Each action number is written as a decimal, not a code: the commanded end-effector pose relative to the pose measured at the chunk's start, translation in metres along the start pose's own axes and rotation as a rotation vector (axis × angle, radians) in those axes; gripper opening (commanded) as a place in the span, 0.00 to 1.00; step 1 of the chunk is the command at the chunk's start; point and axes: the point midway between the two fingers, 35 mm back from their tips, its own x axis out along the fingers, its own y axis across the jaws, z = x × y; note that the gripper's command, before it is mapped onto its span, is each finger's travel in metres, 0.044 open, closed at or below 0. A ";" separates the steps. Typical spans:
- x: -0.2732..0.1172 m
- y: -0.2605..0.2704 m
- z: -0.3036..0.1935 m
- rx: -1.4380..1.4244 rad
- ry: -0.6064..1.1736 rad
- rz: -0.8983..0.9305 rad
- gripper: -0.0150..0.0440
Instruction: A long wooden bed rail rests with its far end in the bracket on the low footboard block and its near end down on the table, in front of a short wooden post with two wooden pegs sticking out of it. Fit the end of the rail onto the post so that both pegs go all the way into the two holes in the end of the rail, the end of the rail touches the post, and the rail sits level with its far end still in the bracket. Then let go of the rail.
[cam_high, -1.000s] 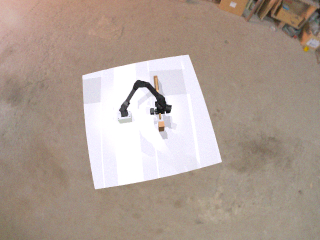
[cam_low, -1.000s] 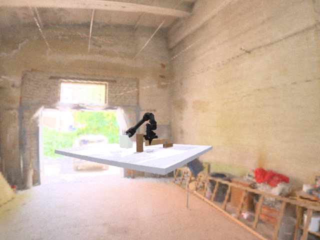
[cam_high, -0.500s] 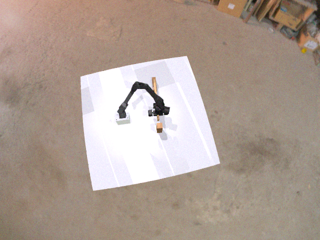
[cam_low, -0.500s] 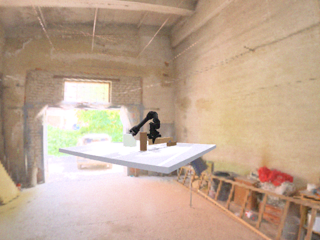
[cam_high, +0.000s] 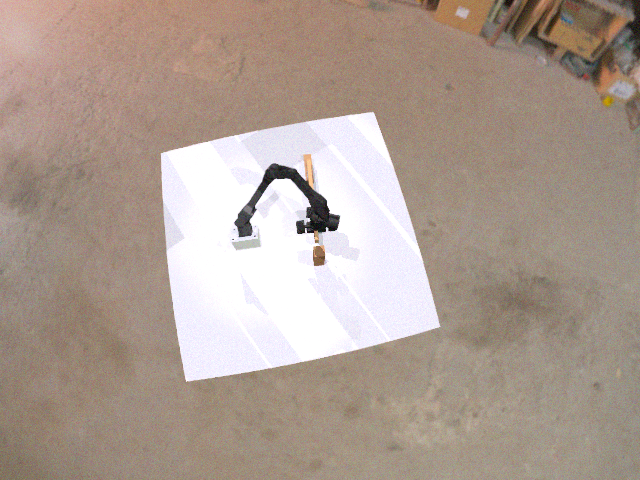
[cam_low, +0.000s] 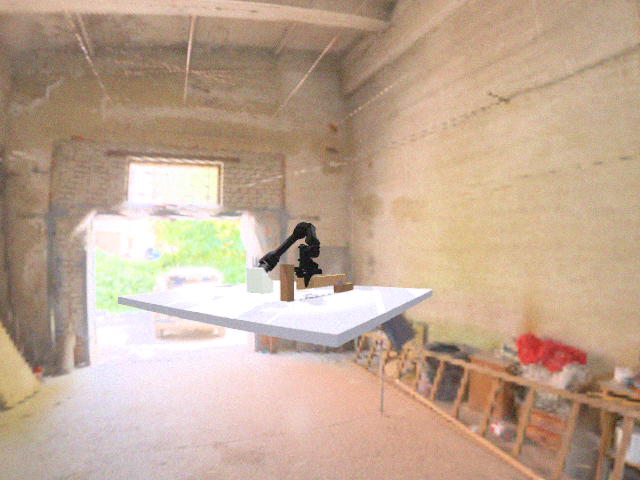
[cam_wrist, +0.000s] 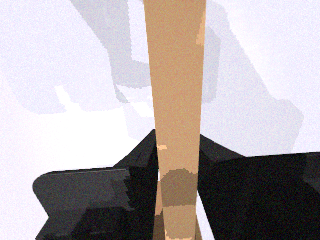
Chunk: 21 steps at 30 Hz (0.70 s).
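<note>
The long wooden rail (cam_high: 308, 167) (cam_low: 325, 280) (cam_wrist: 177, 75) runs from the far end of the table toward the post. My gripper (cam_high: 314, 227) (cam_low: 307, 282) (cam_wrist: 169, 132) is shut on the rail near its post end, one finger on each side. In the exterior view the rail looks about level and above the table. Its far end is at the low footboard block (cam_low: 343, 287); the seating in the bracket is too small to tell. The wooden post (cam_high: 318, 256) (cam_low: 286, 282) stands upright beyond the rail's near end, with a narrow gap showing in the top view. The pegs and holes cannot be made out.
The white table (cam_high: 232, 330) (cam_low: 330, 322) carries the pale arm base block (cam_high: 246, 238) (cam_low: 258, 280) to the left of the rail. The arm (cam_high: 302, 186) (cam_low: 281, 249) arches from it over to the rail. Shadows lie across the table.
</note>
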 end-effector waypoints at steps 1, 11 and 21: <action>-0.004 -0.002 -0.003 -0.001 0.001 -0.010 0.25; -0.006 -0.002 -0.006 -0.001 0.001 -0.010 0.25; -0.006 -0.003 -0.009 -0.001 0.001 -0.011 0.25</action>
